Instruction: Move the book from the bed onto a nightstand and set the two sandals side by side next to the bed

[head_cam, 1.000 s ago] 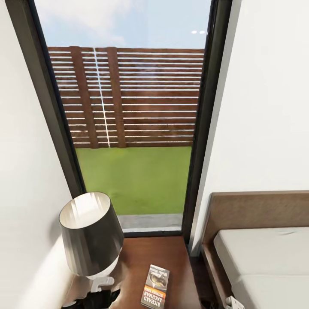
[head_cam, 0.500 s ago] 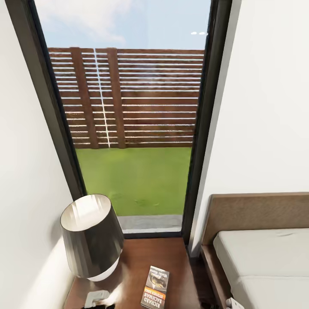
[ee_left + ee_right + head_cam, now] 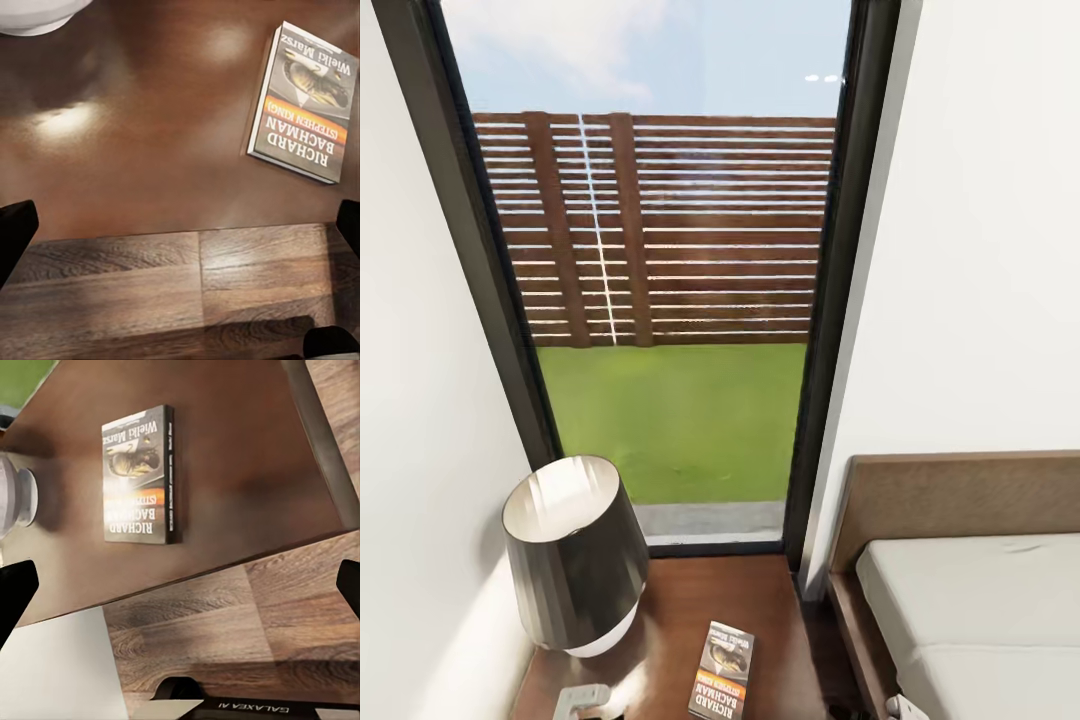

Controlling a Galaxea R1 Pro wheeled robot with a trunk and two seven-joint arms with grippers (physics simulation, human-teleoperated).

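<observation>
The book (image 3: 722,671) lies flat on the dark-brown nightstand (image 3: 695,600), near its front edge and beside the bed (image 3: 970,600). In the left wrist view the book (image 3: 304,101) lies off to one side beyond my left gripper (image 3: 180,232), which is open, empty and back over the nightstand's (image 3: 135,172) front edge. Seen from the right wrist, the book (image 3: 139,472) rests on the nightstand (image 3: 232,450), well beyond my open, empty right gripper (image 3: 180,589), which hangs over the floor. The sandals are out of view.
A black-shaded lamp (image 3: 572,550) with a white base stands on the nightstand's left half, close to the white wall. A tall black-framed window (image 3: 660,300) rises behind. Wood-plank floor (image 3: 247,622) lies in front of the nightstand, and the robot's base (image 3: 240,705) shows below.
The left arm has drawn back and down from the nightstand; its dark part has left the head view. The book stays put. The head view has shifted slightly.
</observation>
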